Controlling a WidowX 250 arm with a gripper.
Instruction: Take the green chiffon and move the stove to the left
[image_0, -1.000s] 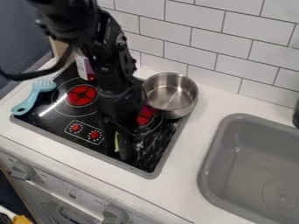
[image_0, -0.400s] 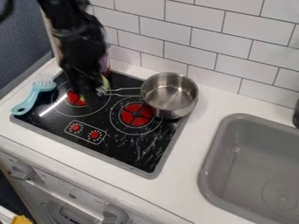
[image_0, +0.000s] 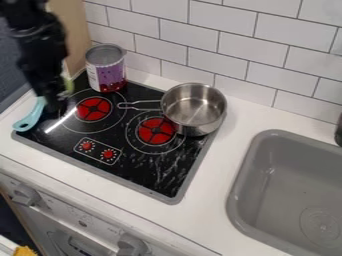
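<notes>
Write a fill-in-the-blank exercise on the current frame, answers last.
1. The thing at the gripper is coloured ____.
2. The metal pot's handle points to the picture's ____ side.
3. The centres of both burners are ____.
4. The basin of the sink is ____.

Missing words: green; left; red; gray.
</notes>
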